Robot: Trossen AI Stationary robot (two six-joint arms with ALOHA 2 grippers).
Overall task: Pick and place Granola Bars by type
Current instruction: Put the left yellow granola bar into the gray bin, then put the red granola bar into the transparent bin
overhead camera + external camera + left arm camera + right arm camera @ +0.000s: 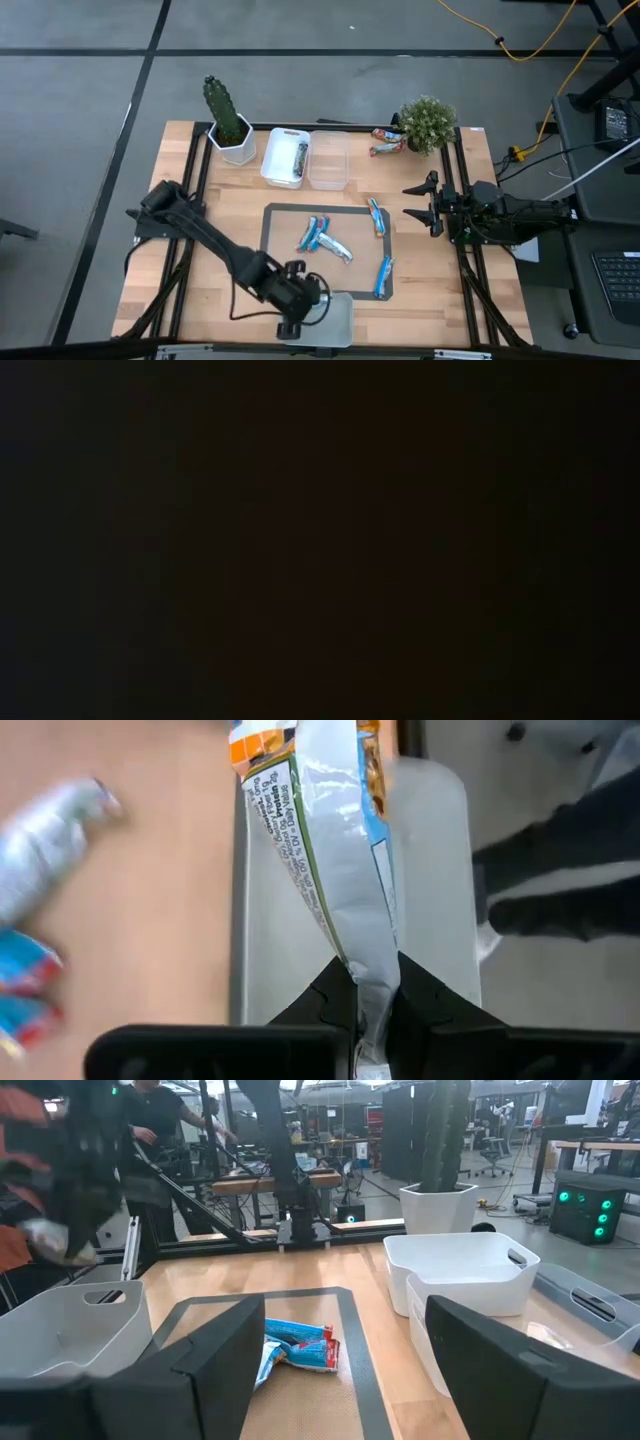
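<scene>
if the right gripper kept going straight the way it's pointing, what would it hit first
Probably the left arm or its mount; the open right gripper points across the table toward them. It's level and high enough to pass above the blue granola bars.

The low view is wholly dark, showing nothing.

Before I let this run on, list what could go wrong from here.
1. The left claw pinches only the end seam of a silver-white bar hanging over the light grey tray; the thin hold could slip, or the dangling bar could land outside.
2. The blue bars on the mat overlap, so a later pick may drag two at once.
</scene>
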